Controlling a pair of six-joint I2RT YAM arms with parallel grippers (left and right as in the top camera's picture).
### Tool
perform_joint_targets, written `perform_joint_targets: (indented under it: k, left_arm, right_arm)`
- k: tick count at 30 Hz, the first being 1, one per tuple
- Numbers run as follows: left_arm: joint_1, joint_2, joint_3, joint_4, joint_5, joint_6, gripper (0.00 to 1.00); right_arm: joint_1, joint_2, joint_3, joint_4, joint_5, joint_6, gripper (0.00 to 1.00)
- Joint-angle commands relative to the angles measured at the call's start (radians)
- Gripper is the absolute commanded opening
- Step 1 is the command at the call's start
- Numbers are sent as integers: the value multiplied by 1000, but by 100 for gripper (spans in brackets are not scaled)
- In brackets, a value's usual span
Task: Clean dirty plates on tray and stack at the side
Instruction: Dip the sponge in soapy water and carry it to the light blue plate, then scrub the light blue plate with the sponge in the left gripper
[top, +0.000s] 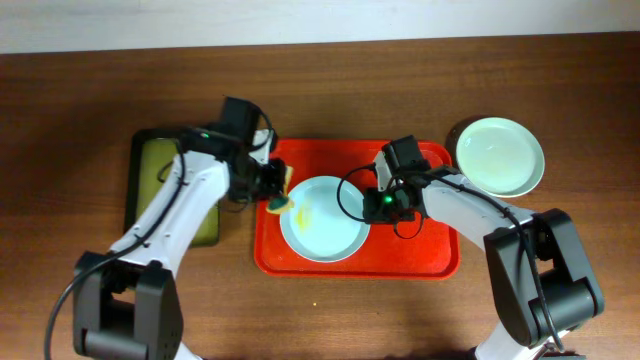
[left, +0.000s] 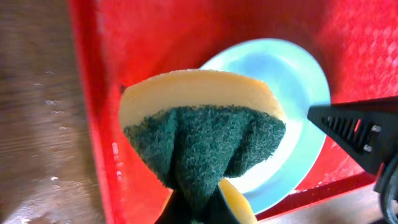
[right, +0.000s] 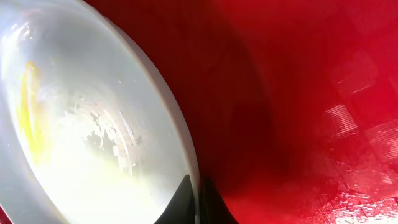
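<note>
On the wooden table (top: 90, 90), the tray (top: 330, 158) lies lengthwise left-right.

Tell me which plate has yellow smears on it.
The pale blue plate on the red tray, with a yellow streak inside it. The pale green plate on the table beside the tray looks clean.

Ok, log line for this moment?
right fingers: shut on pale blue plate | left fingers: shut on sponge at plate's left edge | plate: yellow smear, on red tray | pale green plate: beside tray
</note>
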Motion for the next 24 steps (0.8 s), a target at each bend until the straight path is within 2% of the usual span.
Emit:
perform_joint_targets:
  k: [1, 5, 10, 13, 17, 24]
  left_arm:
    - [-40, 7, -63, 49, 15, -43, 0]
    - [-83, 7, -137, 123, 15, -93, 0]
    - [-128, 7, -246, 303, 15, -222, 0]
    - [-161, 7, -281, 395, 15, -225, 0]
    - [-196, 7, -283, 443, -13, -261, 0]
    - [-230, 62, -283, 445, -187, -262, 0]
  right_arm:
    - [8, 21, -11, 6, -32, 5, 4]
    - [7, 21, -11, 21, -31, 6, 4]
    - [7, 21, -11, 21, -31, 6, 4]
    - [7, 21, -11, 21, -31, 6, 4]
    - [7, 21, -11, 21, -31, 6, 4]
    - [7, 21, -11, 17, -30, 5, 4]
